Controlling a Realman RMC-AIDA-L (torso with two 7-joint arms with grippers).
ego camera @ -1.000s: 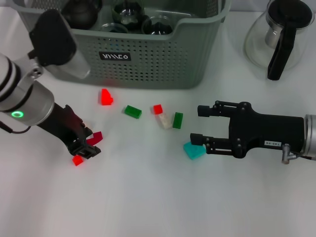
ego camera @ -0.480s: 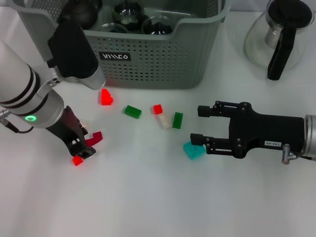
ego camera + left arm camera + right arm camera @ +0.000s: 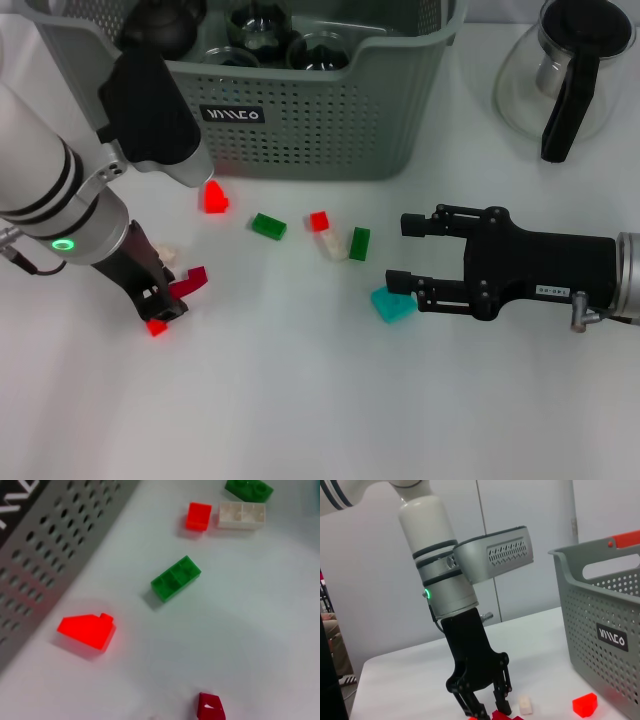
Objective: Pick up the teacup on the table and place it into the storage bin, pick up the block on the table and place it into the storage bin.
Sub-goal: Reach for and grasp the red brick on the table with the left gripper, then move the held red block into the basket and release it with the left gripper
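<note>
Two grippers in view, only the left one working. Nearest us in the head view, the left gripper (image 3: 165, 305) is down at the table over a small red block (image 3: 156, 326), with a dark red block (image 3: 192, 280) touching its fingers; from the right wrist view its fingers look parted around the dark red piece, not clamped. We can't tell which of the two it's going for. The right gripper (image 3: 405, 252) hovers above the table with its jaws spread, lower finger just beside a teal block (image 3: 392, 304), idle.

We read the step as the block pick, grasp not yet made. Next move: centre on one block, close, then open again, still down at the table.

Farther back: green brick (image 3: 268, 226), small red brick (image 3: 319, 220), white brick (image 3: 333, 245) and another green brick (image 3: 359, 243), plus a bright red sloped block (image 3: 213, 196) near the storage bin (image 3: 300, 110). The bin holds dark glassware at the far edge; no teacup on the table.
</note>
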